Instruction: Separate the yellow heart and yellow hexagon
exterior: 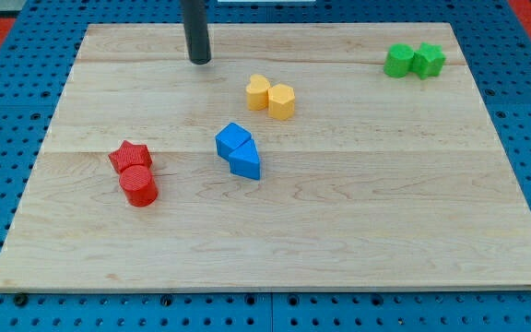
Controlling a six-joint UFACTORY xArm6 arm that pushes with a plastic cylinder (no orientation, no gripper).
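Observation:
The yellow heart (258, 92) and the yellow hexagon (282, 101) sit touching each other on the wooden board, a little above its middle; the heart is on the left. My tip (199, 61) rests on the board near the view's top, up and to the left of the yellow heart, clearly apart from it.
A blue cube (232, 140) and a blue triangle (245, 163) touch near the board's middle. A red star (130, 156) and a red cylinder (138, 184) touch at the left. Two green blocks (398, 61) (429, 60) touch at the top right. The wooden board (385, 212) lies on a blue pegboard.

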